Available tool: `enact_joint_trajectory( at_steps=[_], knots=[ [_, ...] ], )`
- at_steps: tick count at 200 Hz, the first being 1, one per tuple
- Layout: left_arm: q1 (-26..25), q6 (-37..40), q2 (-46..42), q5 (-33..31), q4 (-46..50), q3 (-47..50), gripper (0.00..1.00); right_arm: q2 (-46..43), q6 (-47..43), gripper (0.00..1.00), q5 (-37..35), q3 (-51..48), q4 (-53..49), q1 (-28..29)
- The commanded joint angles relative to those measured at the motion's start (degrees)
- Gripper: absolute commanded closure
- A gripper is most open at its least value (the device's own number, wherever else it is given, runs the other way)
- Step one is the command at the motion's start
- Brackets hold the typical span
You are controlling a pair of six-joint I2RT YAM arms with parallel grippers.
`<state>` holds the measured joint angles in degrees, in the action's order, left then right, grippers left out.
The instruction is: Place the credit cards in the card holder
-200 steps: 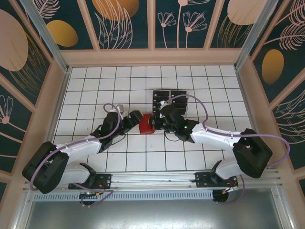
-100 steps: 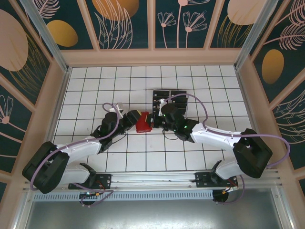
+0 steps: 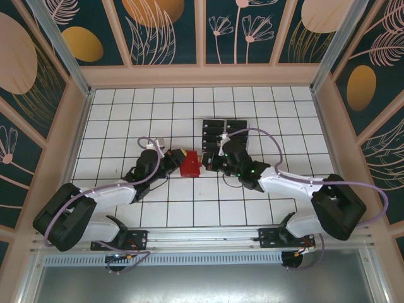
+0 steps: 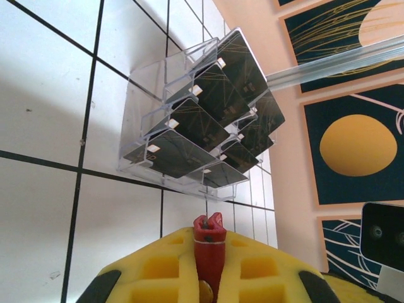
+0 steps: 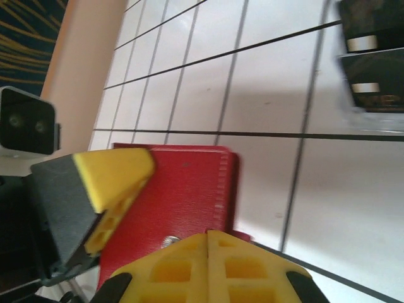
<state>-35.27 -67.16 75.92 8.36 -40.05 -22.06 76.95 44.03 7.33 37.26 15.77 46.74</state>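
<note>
White gridded table (image 3: 120, 113), walled booth.
- Card holder (image 3: 190, 163): held folded above mid-table, apparently no card in it.
- Credit cards (image 4: 218, 95): all stood in the clear tray (image 4: 142, 95) just beyond the holder, with nothing between them.
- Left gripper (image 3: 177, 159): pinched the holder's left edge.
- Right gripper (image 5: 208, 247): fingers pressed together at the holder's right edge; grip uncertain.

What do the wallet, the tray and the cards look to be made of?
Wallet: red leather or faux leather with a matte finish, going by the stitched edge and faint grain.
Tray: clear hard plastic, glossy; the tiles show through its walls.
Cards: probably plastic, dark and smooth, with a slight sheen.
</note>
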Motion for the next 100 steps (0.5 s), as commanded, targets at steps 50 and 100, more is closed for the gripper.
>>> enact_joint_trajectory(
  at_steps=[50, 100],
  knots=[
    [-0.09, 4.14, 3.29, -0.70, 2.21, -0.52, 1.00, -4.56, 0.92, 1.00, 1.32, -8.57, 4.53, -2.53],
    [-0.07, 7.57, 7.74, -3.31, 7.26, -1.06, 0.66, -1.87, -0.38, 1.00, 3.92, -10.34, 6.32, -3.65]
  ],
)
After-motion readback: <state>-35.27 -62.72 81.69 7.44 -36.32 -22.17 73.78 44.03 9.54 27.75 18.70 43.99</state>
